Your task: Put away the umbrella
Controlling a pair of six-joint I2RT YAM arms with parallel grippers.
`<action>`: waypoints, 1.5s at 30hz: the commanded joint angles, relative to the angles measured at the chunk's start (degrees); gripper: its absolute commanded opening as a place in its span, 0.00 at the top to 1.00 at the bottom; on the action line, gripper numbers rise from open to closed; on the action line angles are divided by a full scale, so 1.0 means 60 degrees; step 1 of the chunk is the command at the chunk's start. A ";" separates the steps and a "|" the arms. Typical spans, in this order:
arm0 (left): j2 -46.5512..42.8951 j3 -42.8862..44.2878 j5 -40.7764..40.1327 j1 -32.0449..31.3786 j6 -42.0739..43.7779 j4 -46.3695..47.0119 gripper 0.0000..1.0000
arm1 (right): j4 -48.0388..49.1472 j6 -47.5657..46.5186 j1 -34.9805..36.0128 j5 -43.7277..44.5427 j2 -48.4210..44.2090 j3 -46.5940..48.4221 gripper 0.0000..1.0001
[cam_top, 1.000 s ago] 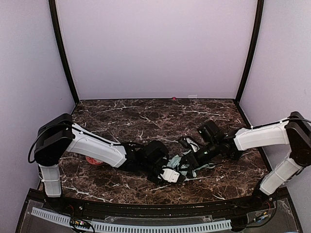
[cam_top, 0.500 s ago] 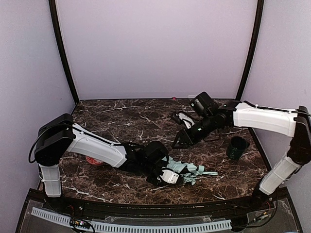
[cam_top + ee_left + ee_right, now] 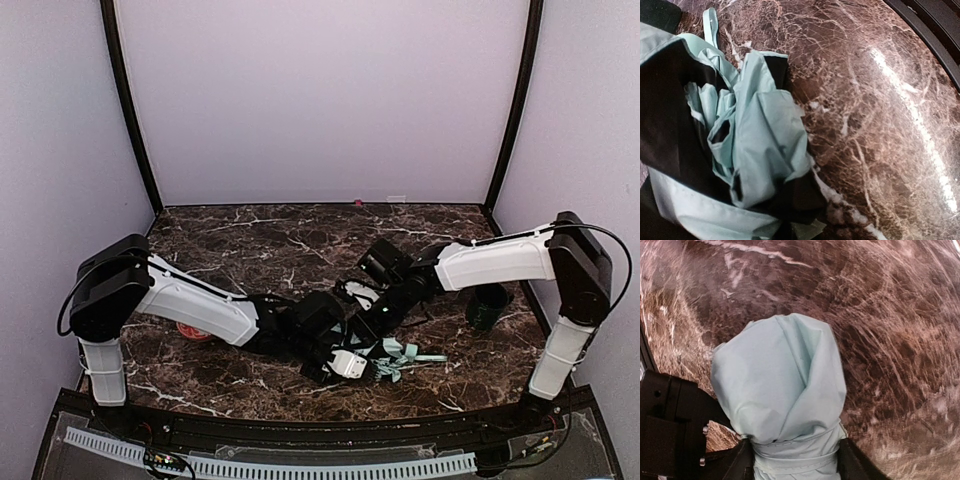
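Left hand point(image 3: 347, 364) is closed, low over the worktop point(image 3: 250, 240) near the middle of its near edge. The umbrella point(image 3: 760, 145) lies crumpled right against it, mint fabric and black lining loosely bunched. Its fingers are hidden, so whether they pinch the cloth I cannot tell. Right hand point(image 3: 370, 322) sits just behind, its dark fingers point(image 3: 737, 462) either side of the umbrella's wrapped end; whether they press on it I cannot tell. A mint strap point(image 3: 425, 357) trails toward the right edge, where a dark green cup point(image 3: 488, 305) stands upright.
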 commanded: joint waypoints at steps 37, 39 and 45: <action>-0.4719 -0.4467 0.2603 0.2150 -0.8553 0.2796 0.43 | 0.3209 -0.1199 -0.0508 -0.1244 -0.0928 -0.1933 1.00; -0.4408 -0.3861 0.3587 0.2162 -0.9745 0.2191 0.42 | 0.3150 -0.1199 -0.0468 -0.1027 -0.0906 -0.1909 1.00; -0.2990 -0.2377 0.4811 0.2128 -1.1148 0.0466 0.21 | 0.3132 -0.1050 -0.0339 -0.0429 -0.0898 -0.1857 1.00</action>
